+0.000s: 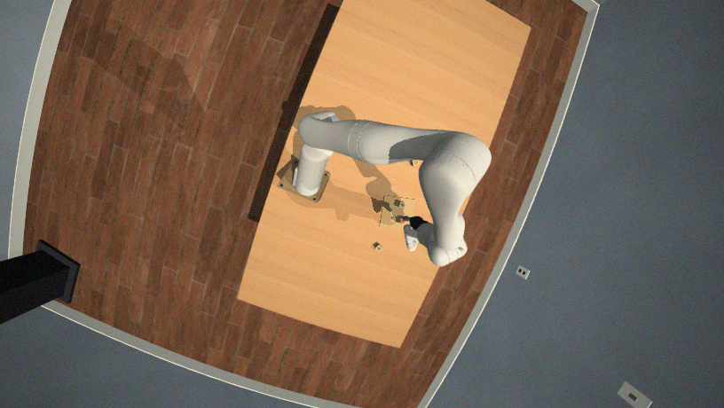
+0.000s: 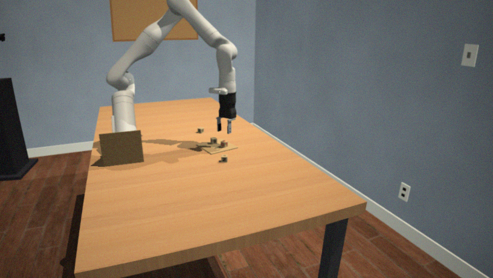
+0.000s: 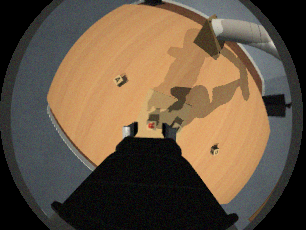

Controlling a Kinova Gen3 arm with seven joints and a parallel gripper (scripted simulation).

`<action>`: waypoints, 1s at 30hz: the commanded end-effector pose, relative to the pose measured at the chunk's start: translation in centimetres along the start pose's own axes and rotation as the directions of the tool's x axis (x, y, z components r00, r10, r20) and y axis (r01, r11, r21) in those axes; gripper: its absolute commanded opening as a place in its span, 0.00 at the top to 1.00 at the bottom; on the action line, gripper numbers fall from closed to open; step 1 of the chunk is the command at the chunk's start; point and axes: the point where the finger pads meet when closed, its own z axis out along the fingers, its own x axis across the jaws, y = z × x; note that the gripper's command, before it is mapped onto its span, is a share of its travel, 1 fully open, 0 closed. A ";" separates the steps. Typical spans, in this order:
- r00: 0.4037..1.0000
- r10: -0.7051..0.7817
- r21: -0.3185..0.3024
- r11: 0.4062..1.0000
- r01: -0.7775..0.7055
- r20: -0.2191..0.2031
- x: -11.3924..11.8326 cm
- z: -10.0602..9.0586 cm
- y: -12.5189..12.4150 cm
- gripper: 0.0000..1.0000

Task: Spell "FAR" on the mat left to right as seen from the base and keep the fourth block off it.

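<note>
Two blocks are seen on the mat [image 2: 220, 149], near the middle of the worktop [image 2: 193, 206]: a tan block [image 2: 213, 140] and, just beside it at about 3 o'clock in the exterior view, a reddish block [image 2: 223, 143]. They are set side by side, which fits the start of the row that the word calls for; their letters are too small to be read. Two further blocks are left off the mat. One block [image 2: 223, 158] lies on the bare worktop close to the mat's edge, at about 6 o'clock from it in the exterior view. The other block [image 2: 200, 130] lies farther off, at about 11 o'clock. One of these is judged to be needed as the third letter, while the other must stay off the mat.

The tool [image 2: 223, 126] is held above the worktop, over the mat's edge near the reddish block, with its fingers pointed straight down. Its fingers are spread as wide as they go, and nothing is held or touched by them. In the wrist view the reddish block is seen just beyond the two fingertips. This pose is judged to suit a descent onto a block.
</note>
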 end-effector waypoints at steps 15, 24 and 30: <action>1.000 -0.013 0.000 1.000 0.013 -0.004 0.2 2.7 0.1 0.00; 1.000 -0.016 -0.002 1.000 0.016 -0.005 0.3 3.6 0.2 0.00; 1.000 -0.017 -0.003 1.000 0.017 -0.005 0.3 3.7 0.3 0.00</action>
